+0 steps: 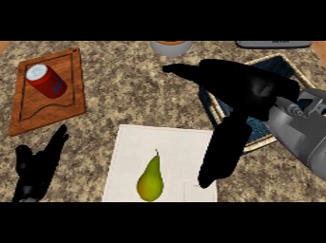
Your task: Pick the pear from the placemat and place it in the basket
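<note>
A green pear (150,179) lies on the white placemat (172,142) at the lower middle, its stem pointing away from me. My right hand (243,90) hovers to the right of the pear, open, with fingers stretched down toward the placemat's right edge and nothing held. It covers much of the basket (286,66), a woven tray with a dark blue lining at the right. My left hand (39,163) rests open at the lower left, fingers up, away from the placemat.
A wooden cutting board (32,111) at the upper left carries a red can (47,81) standing upright. A grey cup (171,47) stands at the back edge, and a dark flat object (273,44) sits at the back right.
</note>
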Available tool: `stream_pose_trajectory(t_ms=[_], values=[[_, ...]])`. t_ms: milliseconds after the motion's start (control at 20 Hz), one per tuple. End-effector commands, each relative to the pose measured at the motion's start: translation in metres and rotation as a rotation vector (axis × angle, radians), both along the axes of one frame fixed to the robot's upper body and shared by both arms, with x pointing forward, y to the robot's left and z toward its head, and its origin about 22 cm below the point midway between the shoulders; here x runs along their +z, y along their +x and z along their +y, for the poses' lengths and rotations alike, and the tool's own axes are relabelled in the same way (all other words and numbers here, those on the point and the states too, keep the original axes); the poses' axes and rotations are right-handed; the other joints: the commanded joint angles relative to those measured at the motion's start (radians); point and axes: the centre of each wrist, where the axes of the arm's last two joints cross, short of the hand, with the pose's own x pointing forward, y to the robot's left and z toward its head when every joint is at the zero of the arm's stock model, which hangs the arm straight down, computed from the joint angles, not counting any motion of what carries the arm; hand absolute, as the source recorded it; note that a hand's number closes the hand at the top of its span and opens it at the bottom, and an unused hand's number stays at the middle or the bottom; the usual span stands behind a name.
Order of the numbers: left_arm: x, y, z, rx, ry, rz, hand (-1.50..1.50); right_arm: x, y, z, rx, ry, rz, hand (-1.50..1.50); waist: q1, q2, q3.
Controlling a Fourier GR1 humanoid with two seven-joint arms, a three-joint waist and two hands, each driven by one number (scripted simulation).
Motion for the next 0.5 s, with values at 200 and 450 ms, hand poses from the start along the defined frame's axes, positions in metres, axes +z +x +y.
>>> stream_pose_trajectory(t_ms=[200, 450], values=[[-0.032, -0.021, 0.005, 0.044, -0.052, 0.179, 0.00, -0.046, -0.015, 0.020, -0.063, -0.017, 0.013, -1.50, 0.004, 0.011, -0.015], [-0.019, -0.014, -0.011, 0.009, -0.027, 0.148, 0.00, -0.076, -0.010, 0.038, -0.068, -0.095, 0.018, -1.50, 0.015, 0.013, -0.014]])
